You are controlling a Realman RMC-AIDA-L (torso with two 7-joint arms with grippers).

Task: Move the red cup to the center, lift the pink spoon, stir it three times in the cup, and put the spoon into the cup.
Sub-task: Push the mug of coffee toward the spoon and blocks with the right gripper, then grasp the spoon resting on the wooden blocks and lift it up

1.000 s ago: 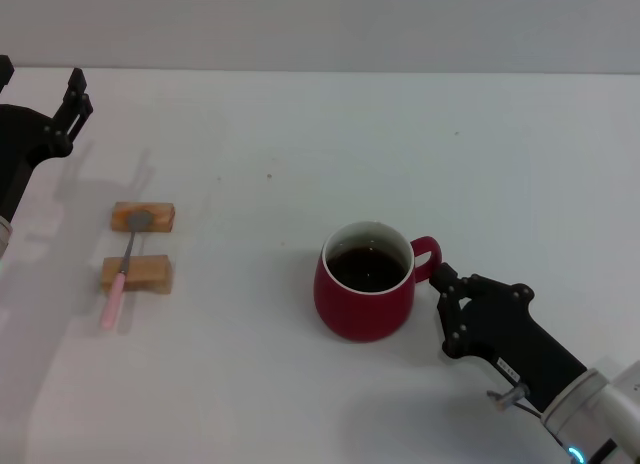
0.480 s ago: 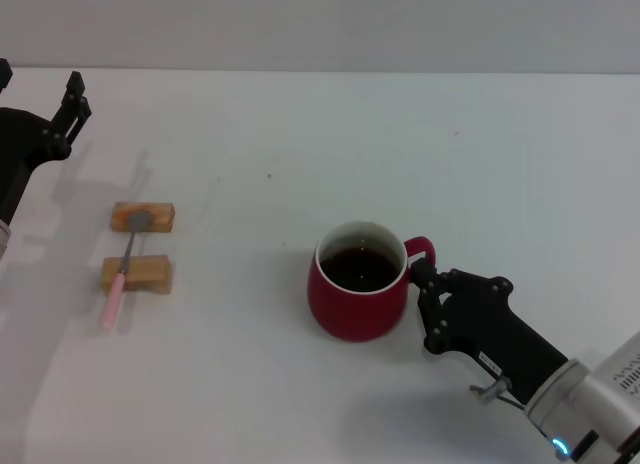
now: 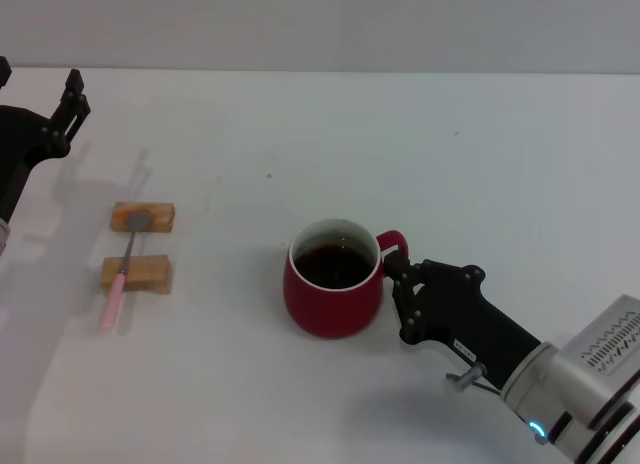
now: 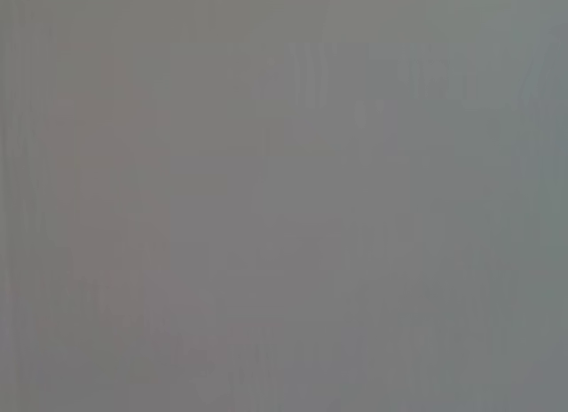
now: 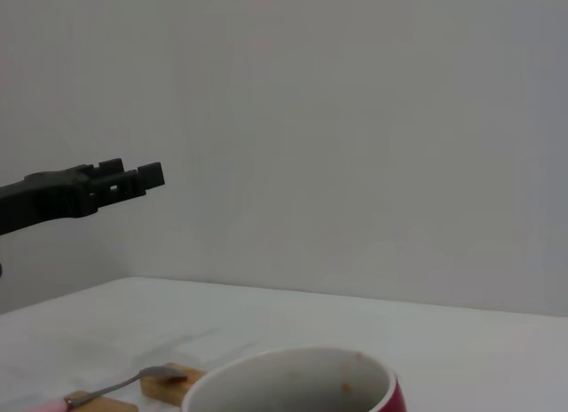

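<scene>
Near the middle of the white tabletop (image 3: 300,114), slightly toward the robot's right: a rounded dark-red ceramic mug (image 3: 332,280) with a white inside, upright and holding dark liquid well below the rim. Loop handle turned toward the right side, pushed there by the shut black right gripper (image 3: 396,267), fingertips pressed on the handle's loop and the arm stretching away to the near right corner. From the right wrist view, the mug's rim (image 5: 293,381) close below the camera, no fingers of its own visible.

Step in hand, by judgement: sliding the mug to the centre. Best done low and level, at a slow even pace, so as not to slop the liquid or twist the mug about its handle; best ended with room beside the rim for a spoon coming from the left.

Well apart, on the left side: a small slim spoon with a pale pink handle and grey metal bowl (image 3: 124,267), lying across two small tan wooden blocks (image 3: 142,217), untouched.

Farther left and beyond the blocks: the left gripper (image 3: 70,104), raised off the table and holding nothing, fingers spread wide. Nothing to make out in the left wrist view.
</scene>
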